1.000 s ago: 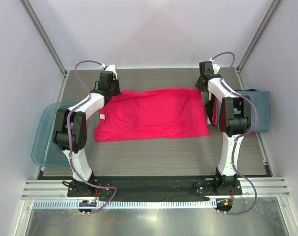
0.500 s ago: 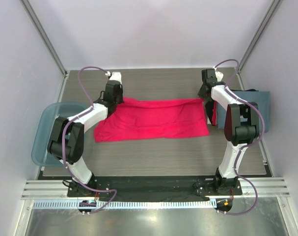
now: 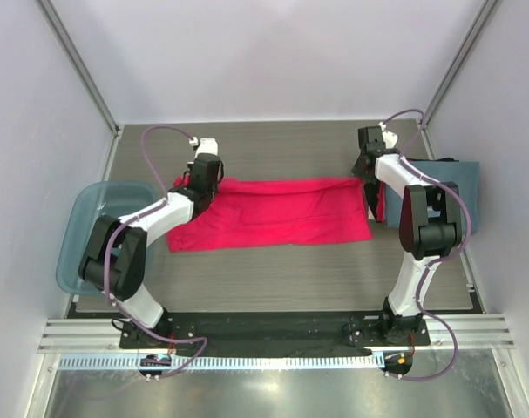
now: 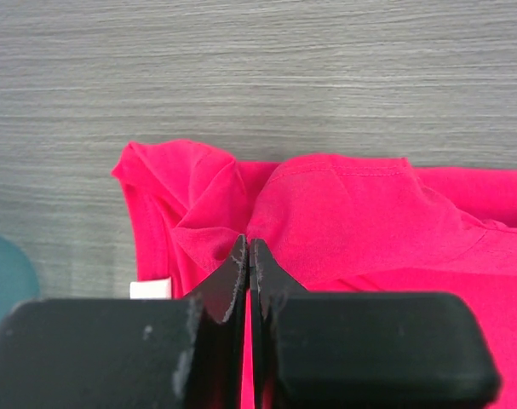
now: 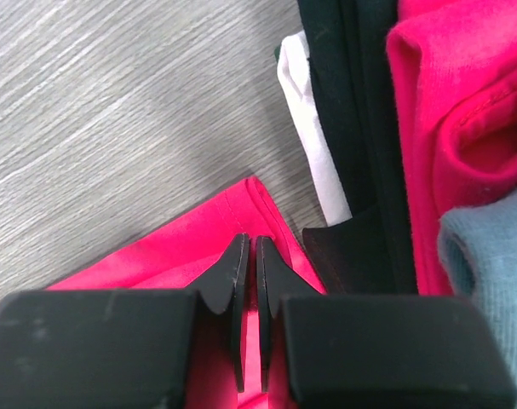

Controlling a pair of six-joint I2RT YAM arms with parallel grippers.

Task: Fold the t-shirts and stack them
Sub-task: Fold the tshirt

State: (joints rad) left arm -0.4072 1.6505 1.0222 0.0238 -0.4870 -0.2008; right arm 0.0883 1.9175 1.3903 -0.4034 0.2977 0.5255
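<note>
We saw one pink-red t-shirt folded narrower than a second earlier, left tool and right tool each clamped on its corner; one stack, one bin.

The whole table was viewed from high above and behind the arm bases, facing down toward its far edge. The wrist views were taken close behind the left gripper and the right gripper, aimed down at the surface. The pink tee was shared by all three views.
</note>
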